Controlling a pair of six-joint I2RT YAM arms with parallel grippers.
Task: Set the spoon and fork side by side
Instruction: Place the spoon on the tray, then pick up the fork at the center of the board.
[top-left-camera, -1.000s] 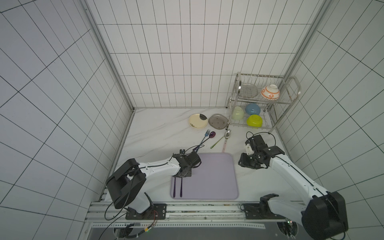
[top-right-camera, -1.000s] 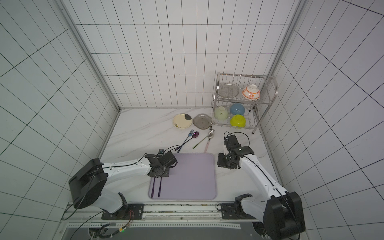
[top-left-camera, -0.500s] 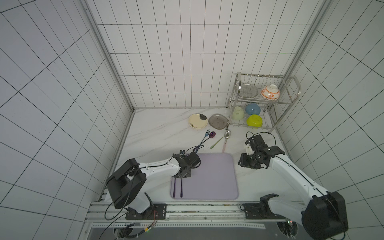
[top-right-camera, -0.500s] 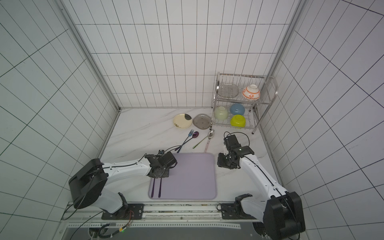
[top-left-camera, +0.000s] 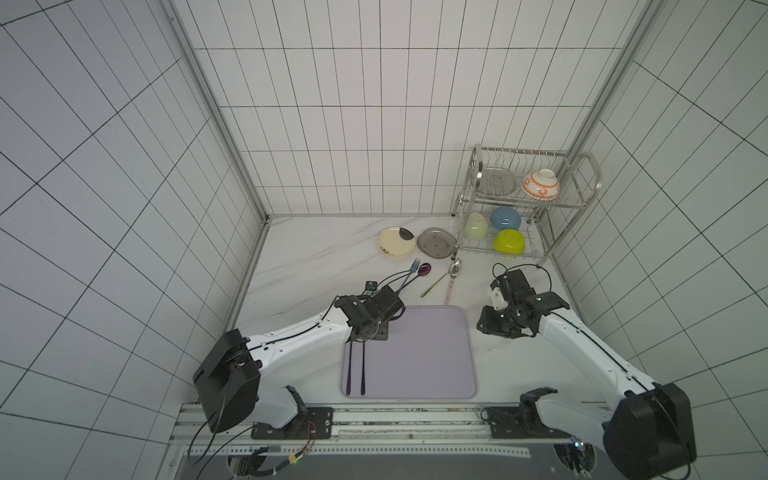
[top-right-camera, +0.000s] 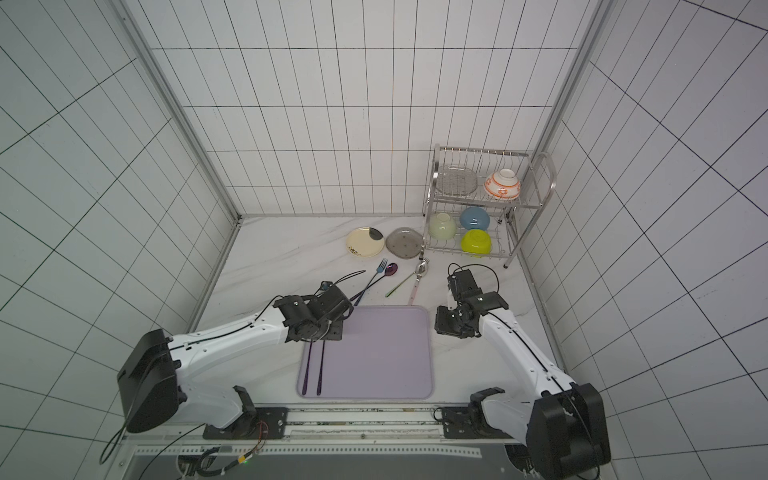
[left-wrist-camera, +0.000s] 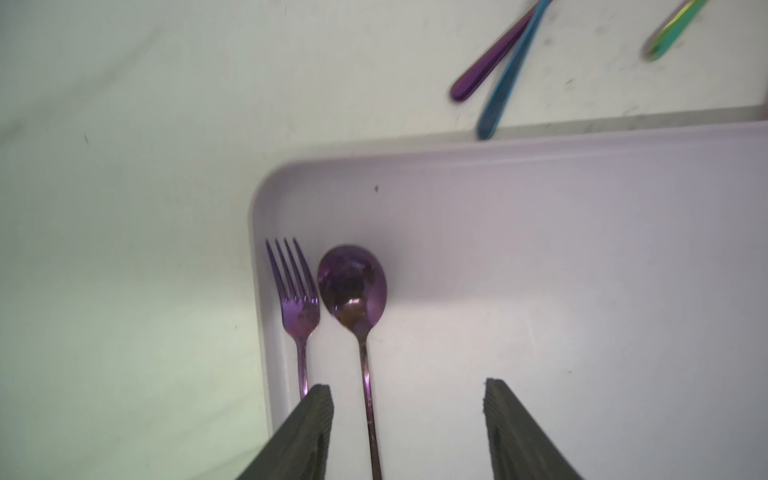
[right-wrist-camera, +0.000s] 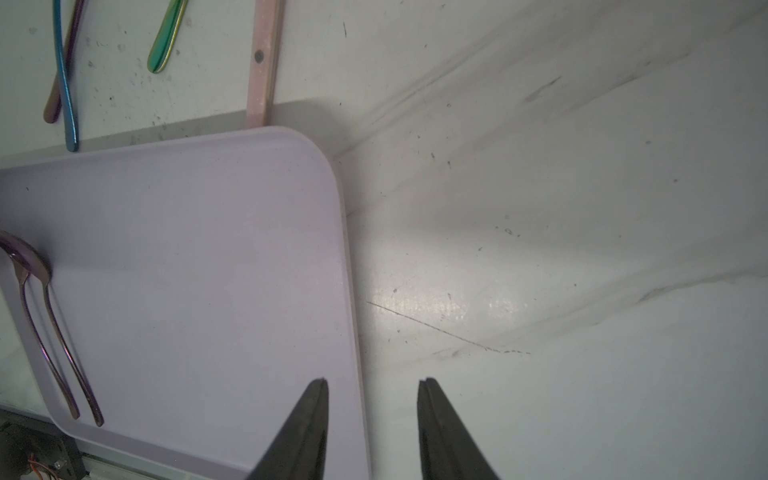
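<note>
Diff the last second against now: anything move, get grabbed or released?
The left gripper opened and let go of the spoon. The spoon's handle now lies free below the spread jaws, beside the fork on the tray. Unchanged: the right gripper, open at the tray's edge; the fork and the other cutlery behind the tray lie where they were.

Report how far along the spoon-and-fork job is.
Done: the purple fork and purple spoon lie side by side, parallel, at the lilac tray's edge. In hand: nothing; the left pincer is moving, open, above the tray, the right pincer open and empty at its opposite edge. Left: the blue fork and the other spoon behind the tray, it seems.
</note>
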